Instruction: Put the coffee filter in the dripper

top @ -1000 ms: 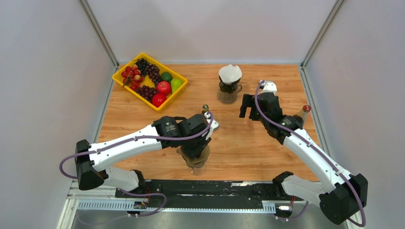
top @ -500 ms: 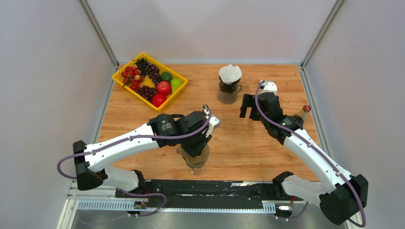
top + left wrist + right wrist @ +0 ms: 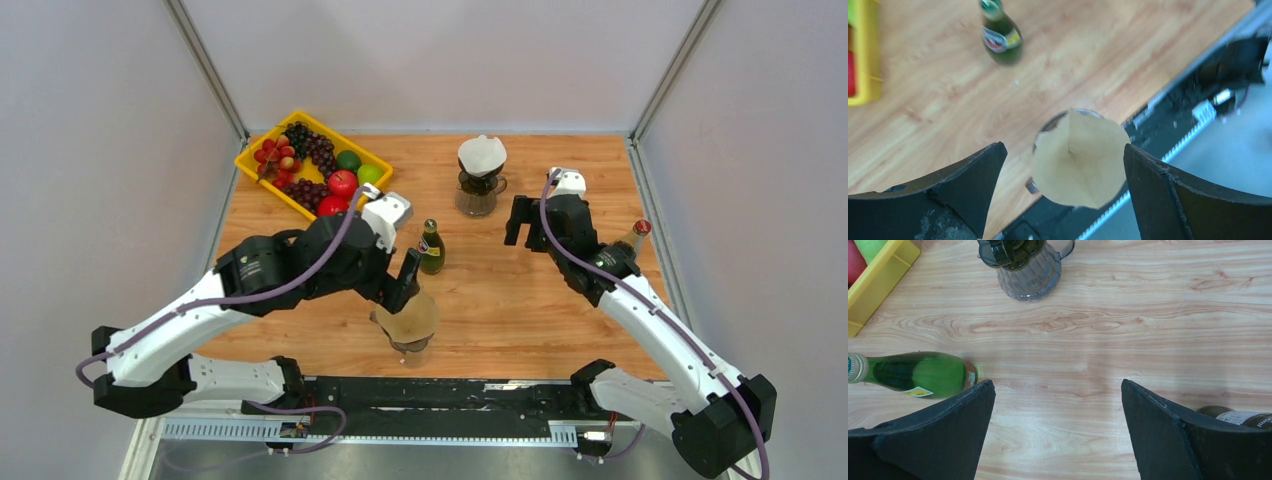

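Brown paper filter [image 3: 1078, 160] sitting loose in dripper [image 3: 1044, 131].
Left gripper [image 3: 1063, 150] and right gripper [image 3: 1058, 385] gape wide, both empty; a passing finger could knock the filter askew.

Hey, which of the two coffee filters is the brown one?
The front filter, by the table's near edge, is brown; the back filter, atop the dark glass dripper, is white.

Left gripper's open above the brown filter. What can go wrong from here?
The brown filter looks skewed in the dripper, overhanging one side; it may tip out.
The dripper stands near the front edge of the table; a brush from the left gripper could knock it off.
The green bottle stands close to that gripper and could be toppled.
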